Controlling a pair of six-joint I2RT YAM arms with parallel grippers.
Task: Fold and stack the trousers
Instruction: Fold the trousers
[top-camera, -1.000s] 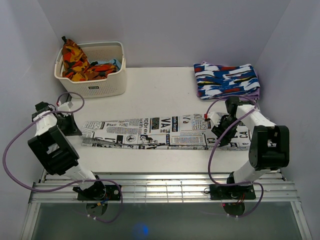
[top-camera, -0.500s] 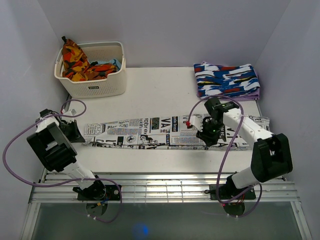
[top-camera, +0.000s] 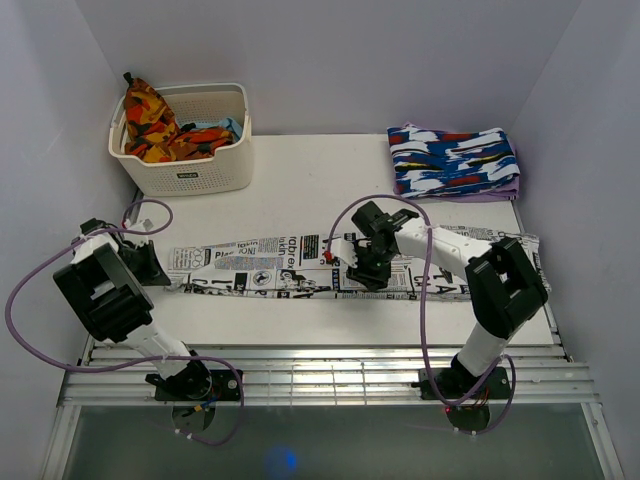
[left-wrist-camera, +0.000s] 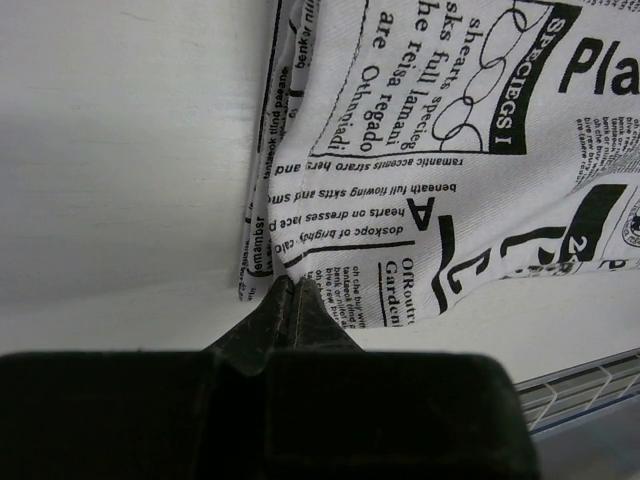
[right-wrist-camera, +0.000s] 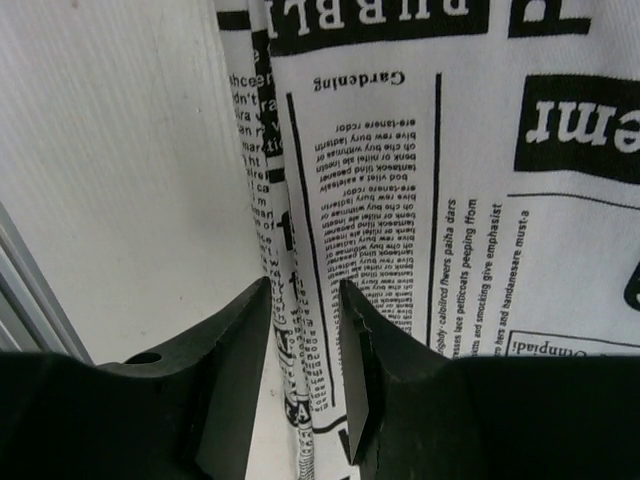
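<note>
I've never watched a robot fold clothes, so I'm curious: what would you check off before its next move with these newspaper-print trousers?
1. Left claw shut on the trousers' end corner: ok.
2. Right claw astride a long edge, about midway along: ok.
3. Right claw clamped: not ok, its jaws stand apart.
4. How many cloth layers sit between those jaws: cannot tell.
5. Trousers lying flat and full length on the table: ok.
6. Folded blue-white-red garment at the far right corner, nothing on top of it: ok.
</note>
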